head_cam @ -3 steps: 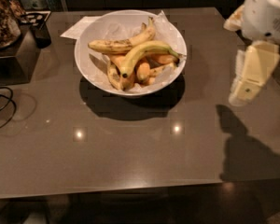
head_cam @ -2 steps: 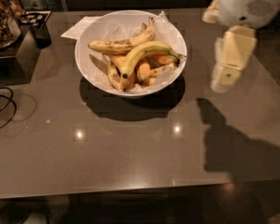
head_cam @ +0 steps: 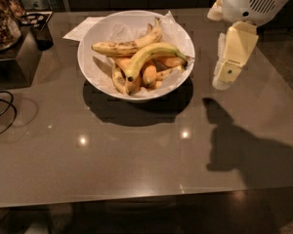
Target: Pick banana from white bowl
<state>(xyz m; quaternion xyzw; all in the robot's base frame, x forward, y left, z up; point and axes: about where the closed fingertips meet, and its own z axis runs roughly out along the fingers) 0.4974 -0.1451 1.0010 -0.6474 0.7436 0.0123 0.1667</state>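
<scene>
- The banana (head_cam: 154, 52) lies on top of the pile in the white bowl (head_cam: 90, 69), to the camera's left of the gripper (head_cam: 221, 80) and lower than it.
- Its long axis runs roughly sideways across the bowl. The greenish stem end points toward the gripper, the black tip lies on the far side from it, and the arch bows toward the back of the table (head_cam: 136, 169).
- A speckled banana (head_cam: 119, 47) lies behind it, farther from the gripper.
- The gripper has slid in from the right over the last second and now hangs just beside the bowl's rim. This looks like the approach, with the banana untouched.
- The gripper is open.
</scene>
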